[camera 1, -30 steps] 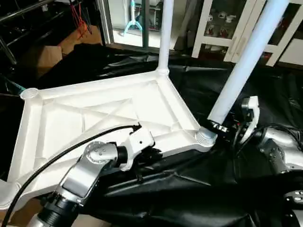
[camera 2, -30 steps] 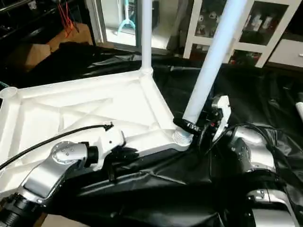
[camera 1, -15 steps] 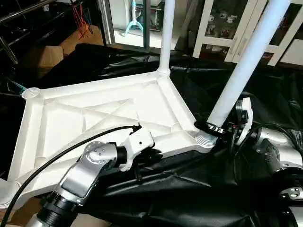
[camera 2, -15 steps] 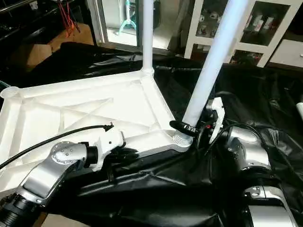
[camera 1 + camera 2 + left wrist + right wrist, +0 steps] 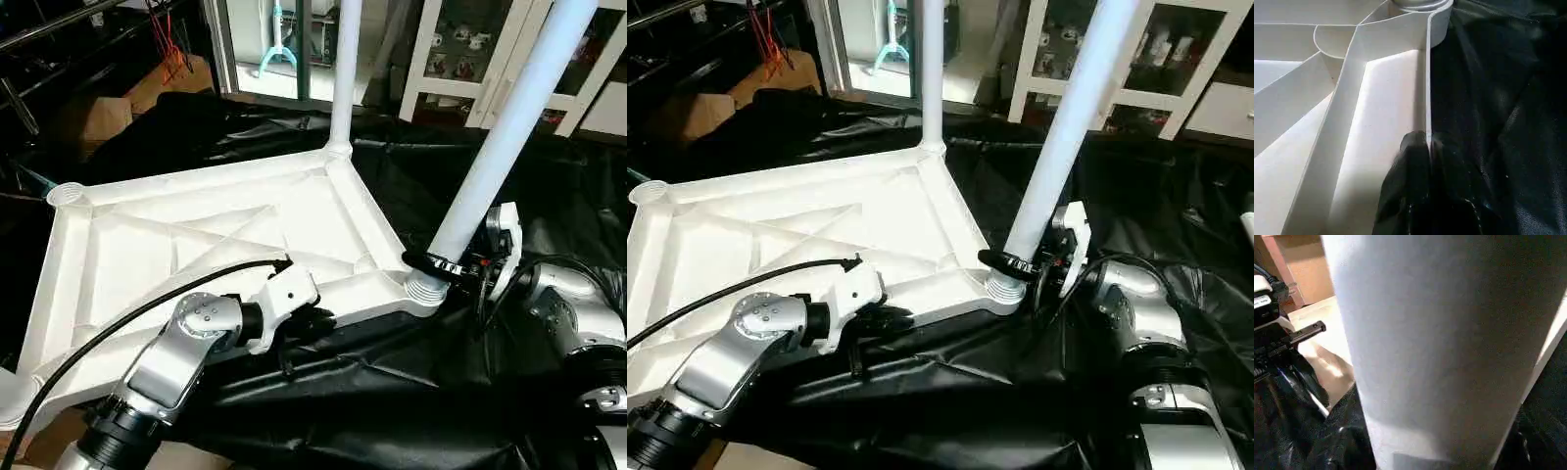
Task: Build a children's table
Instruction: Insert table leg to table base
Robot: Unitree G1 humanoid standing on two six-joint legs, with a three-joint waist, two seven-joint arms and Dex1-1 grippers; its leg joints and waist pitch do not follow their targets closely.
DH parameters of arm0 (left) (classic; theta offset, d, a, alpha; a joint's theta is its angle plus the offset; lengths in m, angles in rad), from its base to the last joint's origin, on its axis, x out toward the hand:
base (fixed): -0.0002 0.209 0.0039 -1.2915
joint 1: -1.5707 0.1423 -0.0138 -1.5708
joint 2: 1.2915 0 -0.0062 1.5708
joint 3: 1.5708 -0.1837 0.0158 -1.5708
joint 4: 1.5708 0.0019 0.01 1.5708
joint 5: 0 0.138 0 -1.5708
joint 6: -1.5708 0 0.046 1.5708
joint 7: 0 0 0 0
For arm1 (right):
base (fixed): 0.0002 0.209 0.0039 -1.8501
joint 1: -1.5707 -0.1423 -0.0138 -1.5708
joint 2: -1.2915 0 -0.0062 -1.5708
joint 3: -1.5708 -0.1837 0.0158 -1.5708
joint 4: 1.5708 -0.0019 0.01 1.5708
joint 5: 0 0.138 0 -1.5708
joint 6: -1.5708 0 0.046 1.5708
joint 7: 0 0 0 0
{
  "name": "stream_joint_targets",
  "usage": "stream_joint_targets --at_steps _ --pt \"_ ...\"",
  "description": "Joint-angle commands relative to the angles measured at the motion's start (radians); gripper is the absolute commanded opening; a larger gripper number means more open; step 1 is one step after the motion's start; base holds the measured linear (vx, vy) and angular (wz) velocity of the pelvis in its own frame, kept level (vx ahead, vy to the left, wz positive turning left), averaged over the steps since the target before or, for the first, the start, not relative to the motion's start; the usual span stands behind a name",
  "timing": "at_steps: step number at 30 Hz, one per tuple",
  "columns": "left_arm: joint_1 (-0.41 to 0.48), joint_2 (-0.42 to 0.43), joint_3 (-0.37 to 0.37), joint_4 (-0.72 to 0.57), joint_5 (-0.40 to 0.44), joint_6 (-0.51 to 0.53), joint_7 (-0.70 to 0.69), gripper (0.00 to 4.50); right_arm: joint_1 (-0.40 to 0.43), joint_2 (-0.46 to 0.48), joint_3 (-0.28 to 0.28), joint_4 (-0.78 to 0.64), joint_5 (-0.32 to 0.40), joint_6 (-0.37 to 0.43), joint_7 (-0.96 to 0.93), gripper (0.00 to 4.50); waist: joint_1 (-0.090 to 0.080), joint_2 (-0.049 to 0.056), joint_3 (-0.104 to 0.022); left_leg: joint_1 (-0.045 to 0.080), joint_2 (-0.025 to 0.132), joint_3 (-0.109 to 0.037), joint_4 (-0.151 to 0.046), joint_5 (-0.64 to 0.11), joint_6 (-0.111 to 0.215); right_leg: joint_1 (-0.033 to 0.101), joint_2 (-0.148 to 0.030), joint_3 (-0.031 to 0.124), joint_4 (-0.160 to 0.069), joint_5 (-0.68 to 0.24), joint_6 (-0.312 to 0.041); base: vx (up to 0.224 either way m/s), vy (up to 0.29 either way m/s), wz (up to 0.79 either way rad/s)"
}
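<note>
The tabletop [image 5: 225, 235] is lying underside up on the black-sheeted surface [image 5: 392, 392], X-ribs showing. One leg [image 5: 342, 73] is standing upright in the tabletop's far corner socket. A second leg [image 5: 500, 137] is standing upright in the near corner socket [image 5: 424, 286] on the robot's right. The step in hand is judged to be the seating of this second leg. The left gripper [image 5: 884, 320] is clenched on the tabletop's near rim, one finger seen inside the wall in the wrist view, so the tabletop is being steadied. The right gripper [image 5: 453, 266] is wrapped round the second leg just above the socket, apparently grasping it. One socket, at the far left corner [image 5: 66, 193], is still empty. Next, the second leg is probably needing to be pressed or twisted home while the rim is being held.
</note>
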Motion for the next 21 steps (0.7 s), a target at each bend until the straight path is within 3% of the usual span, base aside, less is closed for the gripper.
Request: stream_joint_targets --at_steps 1,7,8,13,21 --pt "0.015 0.01 -0.025 0.006 -0.027 -0.018 -0.05 0.0 0.002 -0.02 -0.035 0.01 -0.002 0.006 -0.03 1.97 0.005 -0.011 -0.072 0.017 0.038 -0.021 -0.037 0.089 0.176 0.05 -0.066 0.032 -0.047 0.368 -0.309 0.0 0.0 0.0" --pt "0.015 0.009 -0.026 0.007 -0.028 -0.02 -0.047 0.0 0.002 -0.015 -0.034 0.002 0.006 0.02 -0.014 1.97 0.006 -0.012 -0.072 0.015 0.037 -0.02 -0.035 0.092 0.178 0.05 -0.066 0.033 -0.044 0.372 -0.31 0.0 0.0 0.0" --pt "0.014 0.008 -0.026 0.008 -0.028 -0.021 -0.045 0.0 0.002 -0.016 -0.028 0.002 0.0 0.017 -0.013 2.66 0.006 -0.012 -0.071 0.015 0.037 -0.02 -0.035 0.09 0.178 0.049 -0.065 0.033 -0.044 0.367 -0.308 0.0 0.0 0.0" --pt "0.014 0.007 -0.026 0.008 -0.028 -0.021 -0.044 0.0 0.001 -0.016 -0.025 0.013 -0.036 -0.042 -0.068 2.77 0.007 -0.015 -0.069 0.014 0.037 -0.02 -0.035 0.067 0.166 0.047 -0.068 0.034 -0.047 0.327 -0.303 0.0 0.0 0.0" --pt "0.017 0.011 -0.027 0.008 -0.026 -0.024 -0.045 0.0 0.013 -0.036 -0.037 0.007 -0.021 -0.011 -0.04 2.77 0.007 -0.014 -0.071 0.014 0.036 -0.02 -0.033 0.071 0.168 0.048 -0.066 0.034 -0.046 0.33 -0.304 0.0 0.0 0.0"
